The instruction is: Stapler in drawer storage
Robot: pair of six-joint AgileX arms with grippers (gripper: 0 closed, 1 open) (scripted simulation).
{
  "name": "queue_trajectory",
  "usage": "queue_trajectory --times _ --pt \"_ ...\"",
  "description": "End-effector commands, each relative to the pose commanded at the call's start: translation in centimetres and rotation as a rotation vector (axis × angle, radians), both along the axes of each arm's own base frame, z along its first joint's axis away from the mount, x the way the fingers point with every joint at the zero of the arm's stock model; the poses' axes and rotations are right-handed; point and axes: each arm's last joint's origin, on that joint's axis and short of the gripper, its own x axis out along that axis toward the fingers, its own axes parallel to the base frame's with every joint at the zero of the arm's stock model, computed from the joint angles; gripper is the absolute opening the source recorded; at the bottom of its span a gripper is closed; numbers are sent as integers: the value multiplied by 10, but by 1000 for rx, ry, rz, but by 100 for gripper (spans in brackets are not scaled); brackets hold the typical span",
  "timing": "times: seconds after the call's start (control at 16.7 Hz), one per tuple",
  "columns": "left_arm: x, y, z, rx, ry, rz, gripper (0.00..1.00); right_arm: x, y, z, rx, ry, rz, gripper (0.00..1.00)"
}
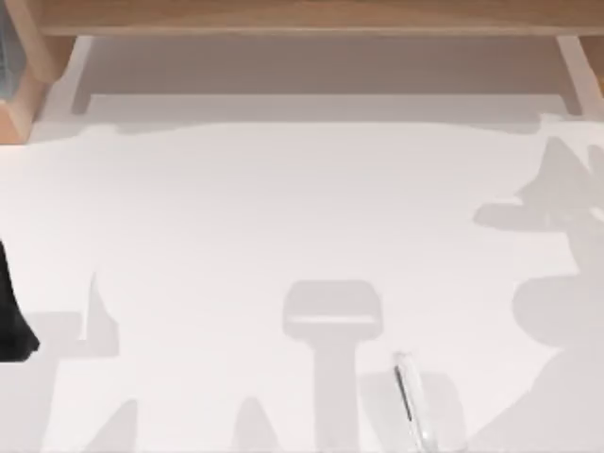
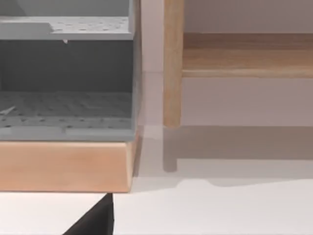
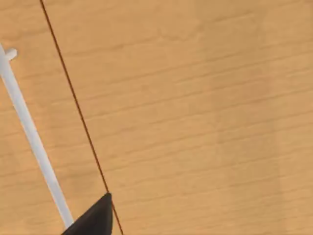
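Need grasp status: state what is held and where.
Nothing is held: the small whitish-grey bar-shaped stapler lies alone on the white table.

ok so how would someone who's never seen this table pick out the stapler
Start from the wide white table seen from above, with the wooden cabinet along its far edge. Go to the near edge, right of centre: the small slim whitish-grey stapler lies there flat. A dark line along one side sets it apart from the soft grey shadows around it.
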Motion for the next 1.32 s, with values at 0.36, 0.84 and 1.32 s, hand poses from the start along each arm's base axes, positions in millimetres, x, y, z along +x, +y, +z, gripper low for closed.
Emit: queue_trajectory --times 0.36,0.84,1.32 --pt "0 0 0 0 0 0 100 27 -37 -72 -213 4 7 100" --pt "0 0 0 0 0 0 100 32 -38 -77 -230 4 10 100" --pt "0 0 0 0 0 0 100 54 -40 -78 -230 3 9 100"
